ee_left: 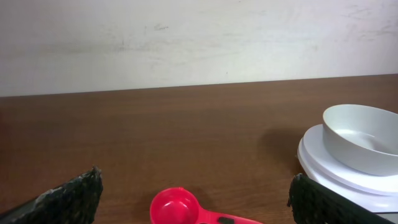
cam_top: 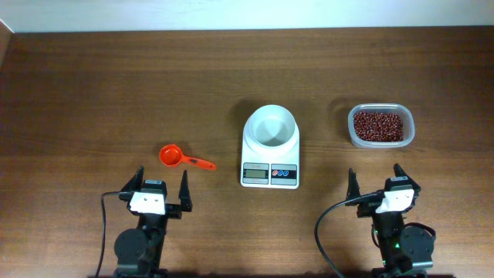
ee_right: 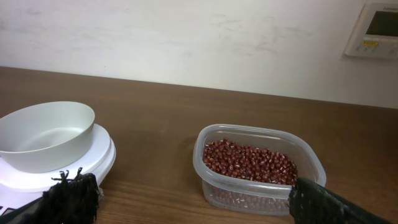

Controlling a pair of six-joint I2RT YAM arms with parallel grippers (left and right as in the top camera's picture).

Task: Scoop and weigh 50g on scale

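"Brown wood table, pale wall behind it. Where's your scale?"

"Mid-table. The scale sits with its display toward your arms and the white bowl on its platter. The orange scoop lies left of the scale. The tub of red beans is right of it and a little farther back."

"And your jaws?"

"Both are spread wide and hold nothing. Your left gripper hangs left of the scale on the arms' side, just short of the scoop. Your right gripper hangs right of it, short of the tub."

"How will the scale handle?"

"I'd judge it light, stiff plastic with a smooth shell, so a nudge would likely slide it. The bowl looks merely set on top — it could tip off. Best let the scale sit. If you must shift it, push the base from one side, below the platter — never the platter or the bowl rim. Keep off the buttons at the front edge."
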